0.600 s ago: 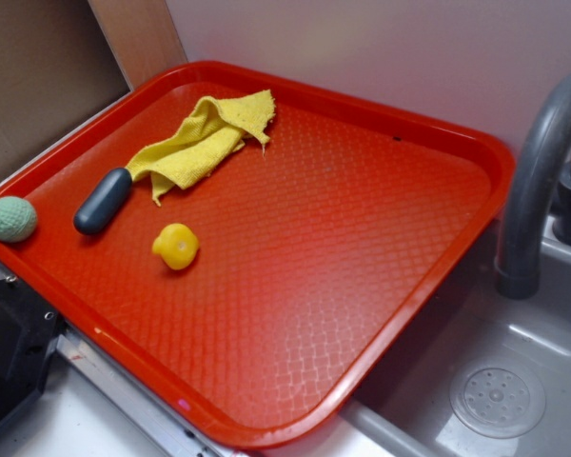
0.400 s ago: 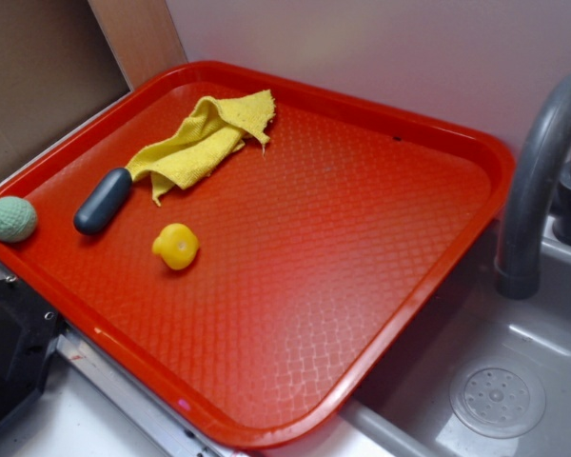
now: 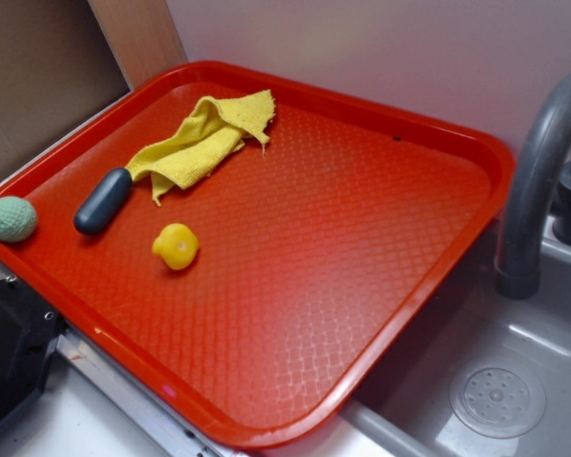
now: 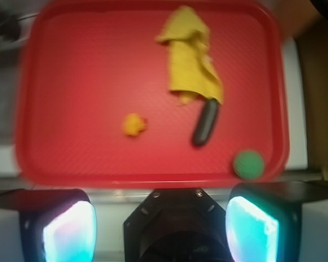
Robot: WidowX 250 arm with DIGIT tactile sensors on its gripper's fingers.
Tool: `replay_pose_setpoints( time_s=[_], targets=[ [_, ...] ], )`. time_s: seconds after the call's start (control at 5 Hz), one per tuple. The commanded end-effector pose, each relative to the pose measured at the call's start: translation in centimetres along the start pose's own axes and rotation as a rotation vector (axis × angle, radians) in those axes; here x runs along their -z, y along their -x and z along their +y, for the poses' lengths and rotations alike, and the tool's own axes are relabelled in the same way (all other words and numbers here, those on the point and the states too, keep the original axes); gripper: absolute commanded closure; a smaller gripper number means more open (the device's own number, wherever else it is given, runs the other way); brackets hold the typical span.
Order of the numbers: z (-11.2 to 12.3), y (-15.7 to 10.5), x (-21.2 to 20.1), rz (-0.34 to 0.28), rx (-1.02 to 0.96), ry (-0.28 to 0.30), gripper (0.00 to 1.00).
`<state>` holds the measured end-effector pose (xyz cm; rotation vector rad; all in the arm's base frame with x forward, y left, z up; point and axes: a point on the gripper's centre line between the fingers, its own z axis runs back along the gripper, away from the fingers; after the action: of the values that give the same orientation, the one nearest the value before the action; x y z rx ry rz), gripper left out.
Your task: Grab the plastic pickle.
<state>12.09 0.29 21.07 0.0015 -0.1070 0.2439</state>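
Observation:
The plastic pickle (image 3: 103, 200) is a dark blue-grey capsule lying on the red tray (image 3: 295, 286) near its left side, its upper end at the edge of a yellow cloth (image 3: 202, 139). In the wrist view the pickle (image 4: 205, 121) lies right of centre, below the cloth (image 4: 190, 54). My gripper (image 4: 161, 232) is open and empty, its two pads wide apart, high above the tray's near edge and well away from the pickle. The gripper does not show in the exterior view.
A small yellow toy (image 3: 175, 246) lies on the tray right of the pickle. A pale green knitted ball (image 3: 11, 218) sits at the tray's left corner. A grey faucet (image 3: 538, 181) and sink (image 3: 500, 395) stand at the right. A wall runs behind.

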Motion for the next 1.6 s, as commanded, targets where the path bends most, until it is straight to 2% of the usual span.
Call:
replay_pose_setpoints(
  time_s=[0.0,0.6,1.0,1.4],
  targets=[
    [1.2,0.4,3.2,-0.064,-0.201,-0.1,0.0],
    [3.3,-4.2,10.8,-0.065,-0.264,-0.125,0.0],
    [4.3,-4.7,14.6,-0.025,-0.261,-0.185,0.0],
    [7.2,-5.6,17.6,0.021,-0.281,-0.212,0.0]
  ],
)
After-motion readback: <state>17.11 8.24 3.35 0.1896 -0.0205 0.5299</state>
